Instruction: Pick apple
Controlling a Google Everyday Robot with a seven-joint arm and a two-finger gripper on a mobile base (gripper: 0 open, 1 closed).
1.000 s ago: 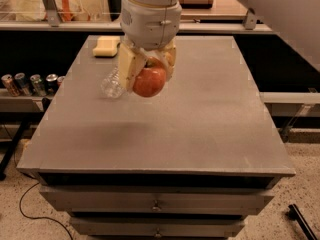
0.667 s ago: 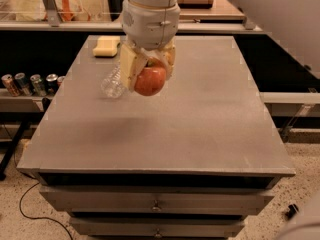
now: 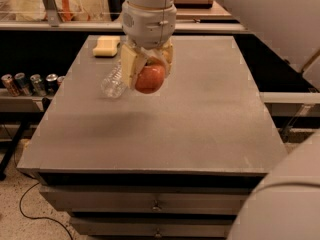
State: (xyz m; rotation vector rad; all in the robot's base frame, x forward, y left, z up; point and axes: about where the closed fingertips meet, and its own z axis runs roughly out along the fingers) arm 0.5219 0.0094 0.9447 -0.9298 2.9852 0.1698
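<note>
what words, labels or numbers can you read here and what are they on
No text here can be read.
Cans on the low shelf at left: prints too blurred to read.
Clear bottle and sponge: no label visible.
Gripper, over the table with its fingers shut on the apple: no marking visible.

Glossy apple [image 3: 150, 79] between pale plastic jaws above matt table [image 3: 200, 124].

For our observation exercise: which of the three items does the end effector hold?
The red apple, clamped in the end effector over the table's far half; bottle and sponge lie free.
</note>
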